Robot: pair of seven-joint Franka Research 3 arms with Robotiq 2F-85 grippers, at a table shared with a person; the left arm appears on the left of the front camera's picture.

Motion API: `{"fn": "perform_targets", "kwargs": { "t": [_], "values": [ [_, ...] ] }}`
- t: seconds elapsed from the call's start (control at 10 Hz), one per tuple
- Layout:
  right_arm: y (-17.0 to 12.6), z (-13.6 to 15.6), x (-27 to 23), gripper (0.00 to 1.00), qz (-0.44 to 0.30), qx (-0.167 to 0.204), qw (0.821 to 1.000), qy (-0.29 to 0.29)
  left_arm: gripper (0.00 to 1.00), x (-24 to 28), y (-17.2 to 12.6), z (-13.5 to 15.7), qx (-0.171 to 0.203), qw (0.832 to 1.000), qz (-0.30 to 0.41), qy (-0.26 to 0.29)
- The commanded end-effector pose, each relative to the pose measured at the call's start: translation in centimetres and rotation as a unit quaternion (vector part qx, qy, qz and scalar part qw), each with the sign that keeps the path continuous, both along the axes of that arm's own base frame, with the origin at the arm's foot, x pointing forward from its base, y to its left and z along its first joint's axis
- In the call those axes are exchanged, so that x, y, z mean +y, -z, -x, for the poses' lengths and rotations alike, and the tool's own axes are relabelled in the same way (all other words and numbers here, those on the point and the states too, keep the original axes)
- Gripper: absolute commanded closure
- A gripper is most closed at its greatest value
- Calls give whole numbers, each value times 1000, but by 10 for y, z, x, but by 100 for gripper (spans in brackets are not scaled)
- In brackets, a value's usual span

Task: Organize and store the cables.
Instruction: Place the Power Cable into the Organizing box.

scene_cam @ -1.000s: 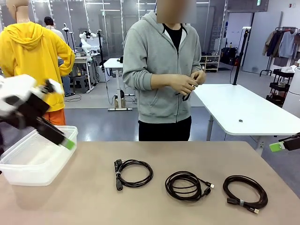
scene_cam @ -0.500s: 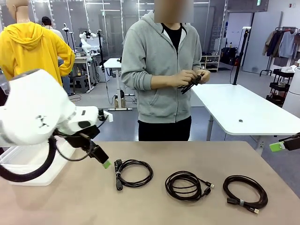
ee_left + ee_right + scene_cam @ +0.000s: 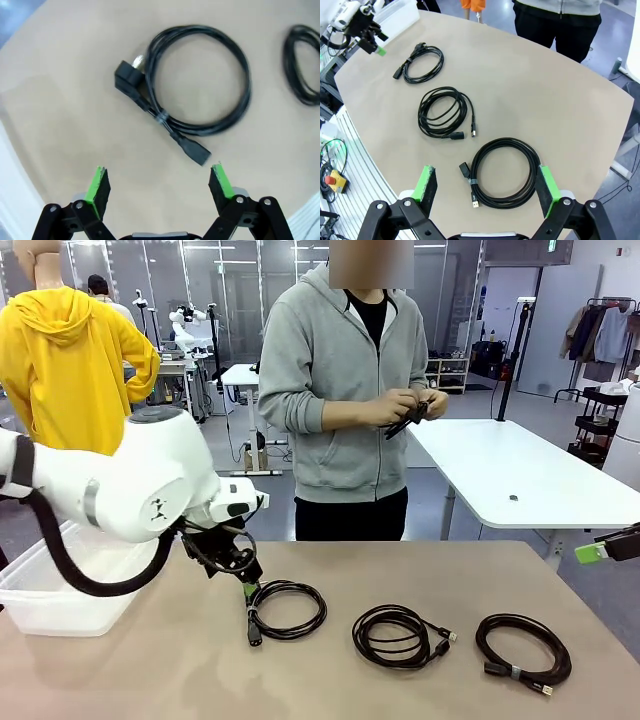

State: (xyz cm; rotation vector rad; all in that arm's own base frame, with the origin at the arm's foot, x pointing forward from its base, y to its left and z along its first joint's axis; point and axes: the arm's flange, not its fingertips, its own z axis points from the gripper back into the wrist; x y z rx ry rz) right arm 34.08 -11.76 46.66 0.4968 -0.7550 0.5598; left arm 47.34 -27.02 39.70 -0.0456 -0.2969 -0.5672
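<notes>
Three coiled black cables lie in a row on the tan table: a left cable point(image 3: 288, 608), a middle cable point(image 3: 395, 636) and a right cable point(image 3: 522, 645) bound by a small tie. My left gripper point(image 3: 248, 585) hovers open just above the left cable's plug end; its wrist view has that cable point(image 3: 240, 65) ahead of the open gripper point(image 3: 160, 182). Off the table's right edge my right gripper point(image 3: 600, 550) is open point(image 3: 486, 186), looking down on the right cable point(image 3: 505, 142), middle cable point(image 3: 422, 112) and left cable point(image 3: 440, 62). The person holds another black cable point(image 3: 405, 418) in both hands.
A clear plastic container point(image 3: 40, 600) stands on the table's left side, behind my left arm. The person point(image 3: 345, 390) stands at the far edge. A white table point(image 3: 510, 470) is behind on the right.
My left arm has swung from over the container rightward and down to the left cable's plug end. The person keeps handling the cable in hand. The right gripper has not moved.
</notes>
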Motion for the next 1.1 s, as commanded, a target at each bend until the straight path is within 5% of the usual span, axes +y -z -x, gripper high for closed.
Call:
{"fn": "perform_targets", "kwargs": {
  "t": [0.0,0.3,1.0],
  "values": [
    [0,-1,-1,0,-5,-9,1000,-6,0,-24,9,-20,18,998,-41,-49],
    [0,-1,-1,0,-5,-9,1000,-6,0,-28,24,-39,42,991,-22,-129],
    [0,-1,-1,0,-5,-9,1000,-6,0,-19,28,-36,40,992,-13,-121]
  ]
}}
